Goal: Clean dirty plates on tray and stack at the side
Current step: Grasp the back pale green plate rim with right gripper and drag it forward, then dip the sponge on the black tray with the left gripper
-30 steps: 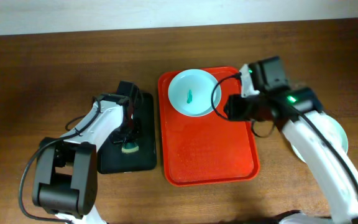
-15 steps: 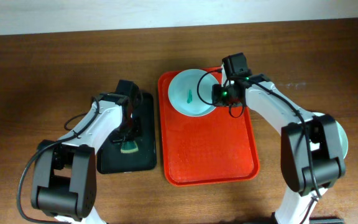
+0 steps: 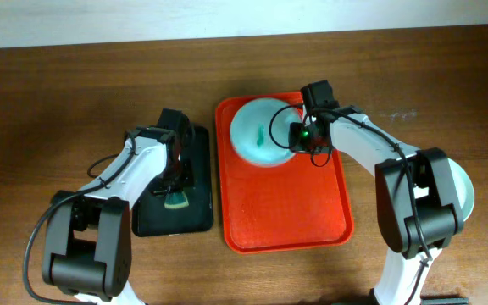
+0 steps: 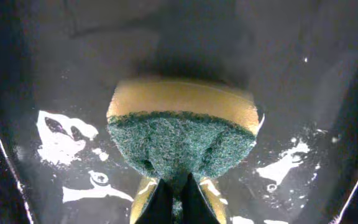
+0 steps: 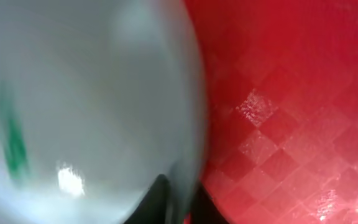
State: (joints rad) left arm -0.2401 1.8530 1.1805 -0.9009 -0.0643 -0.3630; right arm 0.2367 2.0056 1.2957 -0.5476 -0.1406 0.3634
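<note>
Mint-green plate (image 3: 257, 140), teal smear at centre, sat at the far left corner of the red tray (image 3: 286, 212). Right gripper (image 3: 295, 135) was clamped on its rim. Left gripper (image 4: 176, 199) was pinching the sponge (image 4: 182, 134) inside the black tray (image 3: 155, 222).

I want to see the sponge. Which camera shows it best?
The left wrist view: the sponge shows large in the picture, green scrubby side clear. Overhead shows it tiny on the black tray. Right wrist misses it.

Nope, nothing I can actually read from any of my cams. No lettering, logo or number shows on the red tray (image 3: 286, 203), the plate (image 3: 248, 140), the sponge (image 4: 182, 143) or the black tray (image 3: 197, 212).
</note>
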